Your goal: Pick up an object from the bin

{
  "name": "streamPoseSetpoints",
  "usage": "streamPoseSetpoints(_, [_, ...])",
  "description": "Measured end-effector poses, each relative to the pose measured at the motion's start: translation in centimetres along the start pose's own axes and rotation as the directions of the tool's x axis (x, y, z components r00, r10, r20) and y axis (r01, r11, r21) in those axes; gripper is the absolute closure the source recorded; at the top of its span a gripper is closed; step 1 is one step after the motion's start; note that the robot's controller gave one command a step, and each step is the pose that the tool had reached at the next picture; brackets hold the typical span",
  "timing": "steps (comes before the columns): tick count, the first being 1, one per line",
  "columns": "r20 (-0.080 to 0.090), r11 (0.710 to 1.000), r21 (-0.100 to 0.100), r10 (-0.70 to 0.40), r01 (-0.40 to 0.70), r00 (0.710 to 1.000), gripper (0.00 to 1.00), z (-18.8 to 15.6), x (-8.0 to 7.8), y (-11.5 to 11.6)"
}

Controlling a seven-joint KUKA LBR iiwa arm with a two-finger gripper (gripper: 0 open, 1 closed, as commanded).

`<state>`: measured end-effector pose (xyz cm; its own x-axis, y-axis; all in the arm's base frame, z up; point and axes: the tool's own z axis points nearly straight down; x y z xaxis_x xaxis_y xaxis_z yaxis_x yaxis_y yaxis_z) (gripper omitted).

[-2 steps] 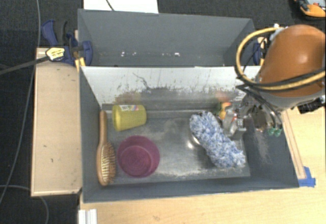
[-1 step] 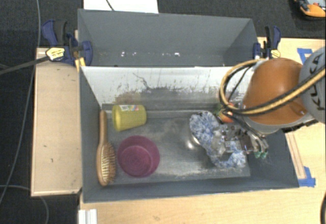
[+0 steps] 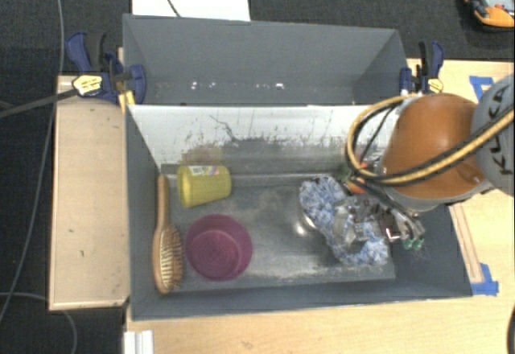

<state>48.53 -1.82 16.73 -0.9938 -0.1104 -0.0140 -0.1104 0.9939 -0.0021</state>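
The gripper [image 3: 352, 227] is down on a blue-white cloth [image 3: 319, 199] at the bin's [image 3: 282, 298] right side; whether it is spread or pinching cannot be told. A bowl [image 3: 217, 245], cup [image 3: 203, 184] and brush [image 3: 167, 256] lie at the left.

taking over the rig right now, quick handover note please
Gripper: down at the right side of the bin, on the blue-and-white cloth; whether it holds it cannot be told.
Things: yellow cup on its side back left, purple bowl front left, wooden brush along the left wall.
Done: nothing lifted out yet.
Left: secure one thing and raise it clear.
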Motion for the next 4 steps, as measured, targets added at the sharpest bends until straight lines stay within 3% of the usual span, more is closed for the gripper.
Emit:
streamPoseSetpoints(1, [-0.004, 0.997, -0.001, 0.079, -0.079, 0.997, 0.00, -2.7, -0.1, -0.9])
streamPoseSetpoints(3, [0.001, 0.994, -0.001, 0.113, -0.113, 0.994, 0.00, -4.2, -0.5, -0.7])
streamPoseSetpoints(4, [-0.005, 0.993, -0.001, 0.122, -0.122, 0.993, 0.00, -13.8, -0.5, -1.1])
